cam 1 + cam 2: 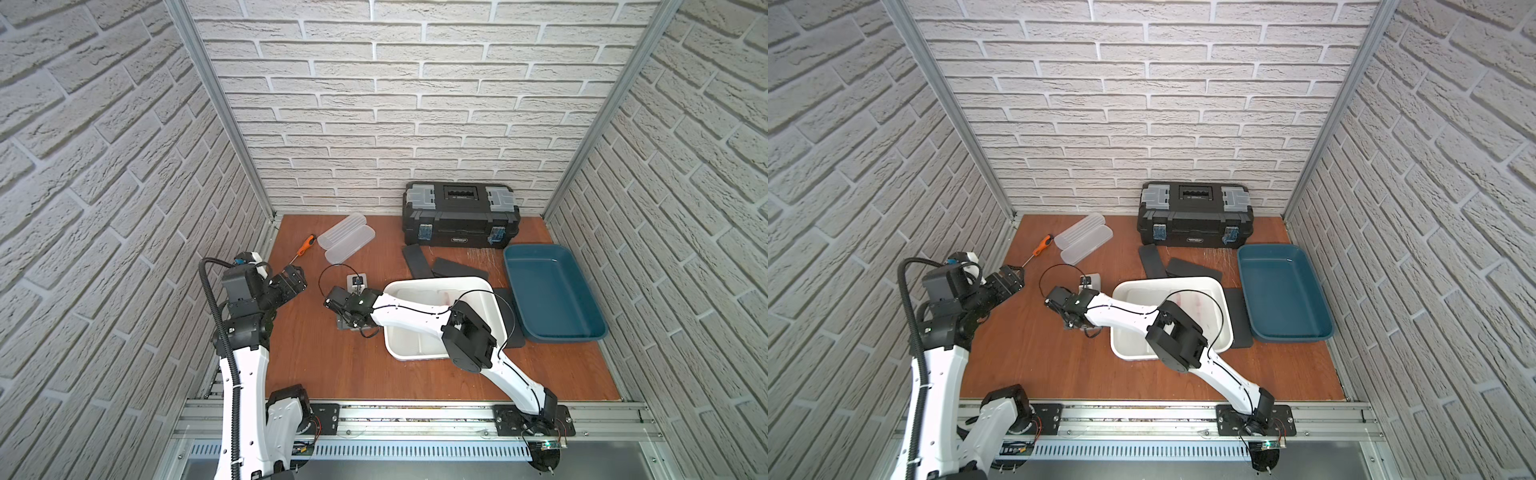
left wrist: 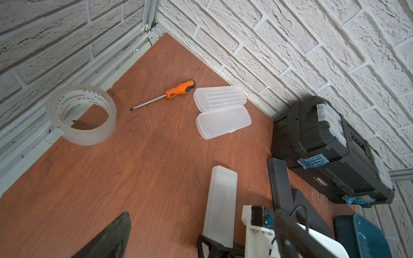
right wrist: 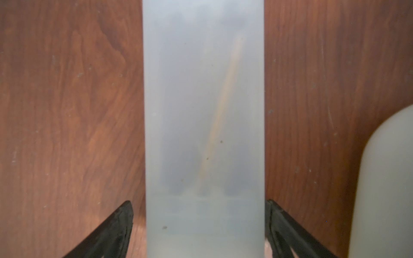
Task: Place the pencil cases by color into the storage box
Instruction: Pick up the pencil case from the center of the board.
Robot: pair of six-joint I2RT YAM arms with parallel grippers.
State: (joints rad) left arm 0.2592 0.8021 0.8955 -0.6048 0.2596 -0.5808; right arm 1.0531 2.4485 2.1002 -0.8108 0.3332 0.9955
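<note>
A frosted pencil case (image 3: 203, 111) lies flat on the wooden table, just left of the white storage box (image 1: 436, 282). My right gripper (image 3: 200, 203) hangs over it, open, with a finger on each long side; one finger (image 3: 274, 214) is at the case's edge and a narrow gap shows on the other side. My left gripper (image 1: 295, 278) is open and holds nothing, over the table's left side. An open frosted case (image 1: 345, 239) lies at the back left. Black cases (image 1: 417, 259) lie behind the white box. Frosted cases (image 1: 1187, 303) lie inside the white box.
An empty teal storage box (image 1: 552, 291) stands at the right. A black toolbox (image 1: 461, 216) sits against the back wall. An orange-handled screwdriver (image 1: 305, 245) lies at the back left, and a clear tape roll (image 2: 81, 115) stands by the left wall.
</note>
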